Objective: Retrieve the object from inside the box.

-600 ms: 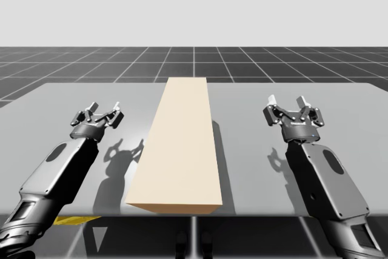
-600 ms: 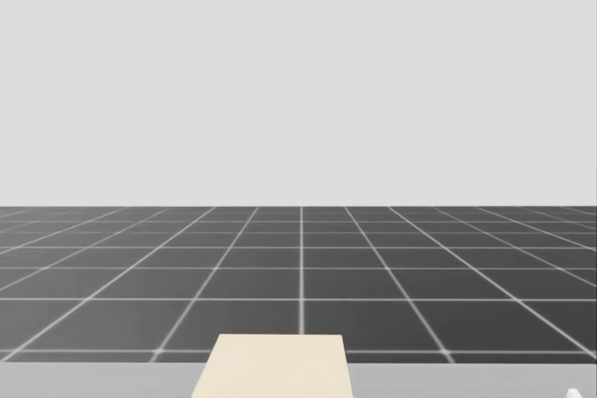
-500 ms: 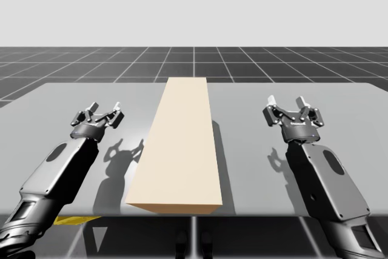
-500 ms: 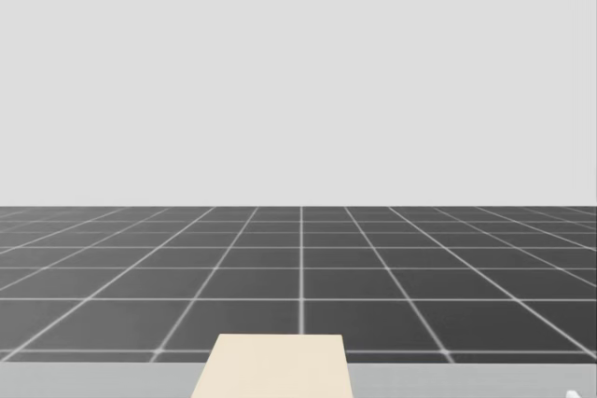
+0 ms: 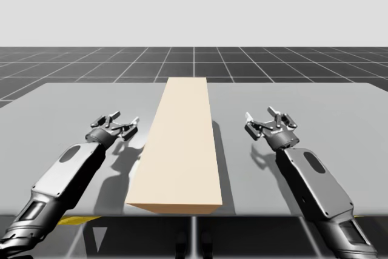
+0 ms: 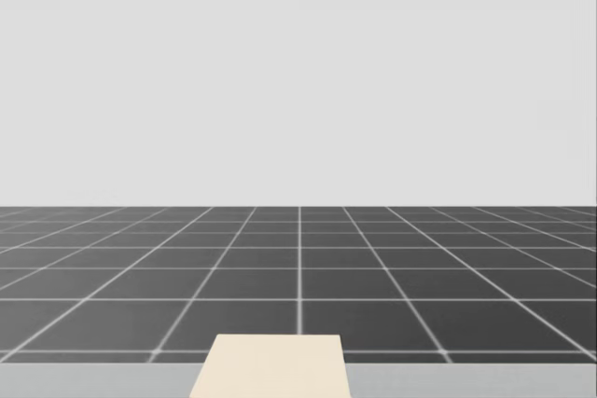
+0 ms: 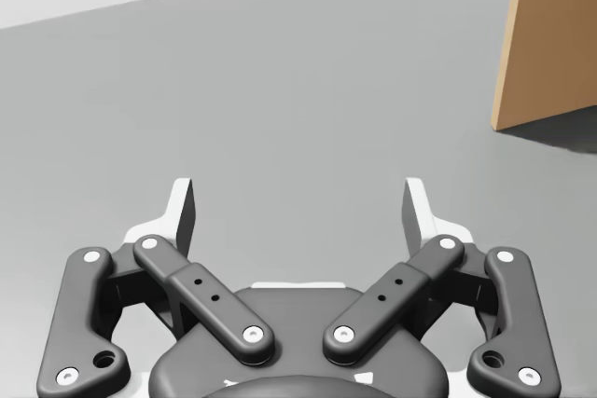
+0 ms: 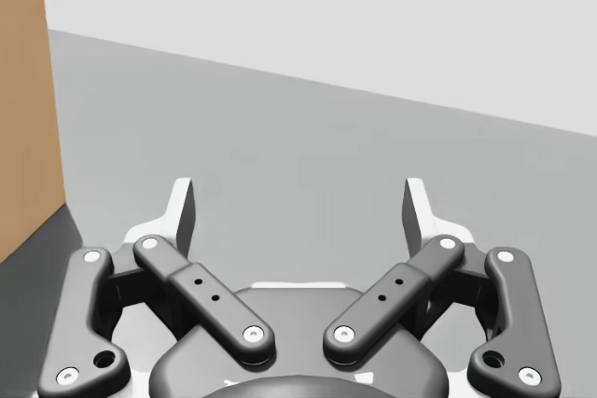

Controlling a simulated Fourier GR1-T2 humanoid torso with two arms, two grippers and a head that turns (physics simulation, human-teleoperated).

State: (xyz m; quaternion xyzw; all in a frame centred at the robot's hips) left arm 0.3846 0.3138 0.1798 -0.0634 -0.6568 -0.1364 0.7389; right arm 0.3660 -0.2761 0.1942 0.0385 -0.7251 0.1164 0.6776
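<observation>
A: Surface & room, what's seen?
B: A flat grey table (image 5: pixel 73 107) is seen, matt & plain. Beyond its far edge, at 12 o'clock, a dark floor (image 5: pixel 194 59) w/ a pale grid is laid out up to a plain light-grey backdrop (image 5: pixel 194 4).

A: The task's thing?
B: A long tan box (image 5: pixel 182 137) is laid along the table's middle, 6 to 12 o'clock, w/ its near end at the front edge. Its top is shown as one shut flat face. What's inside can't be told.

A: Grippers?
B: The left gripper (image 5: pixel 120 123) is held at the box's 9 o'clock, near it but apart, aimed approx. 1 o'clock. Its fingers are spread wide w/ bare table btwn them. In the left wrist view the box's corner is seen ahead, at approx. 2 o'clock of it. The right gripper (image 5: pixel 268 121) is held at the box's 3 o'clock, aimed approx. 11 o'clock, likewise spread wide & holding nothing. In the right wrist view the box's side is seen at approx. 10 o'clock of it.

A: Vs. 0.5 s ago?
B: Both grippers are found shifted inward toward the box, a bit toward 6 o'clock, & turned more toward it. The box isn't moved. Finger spread is unchanged.
</observation>
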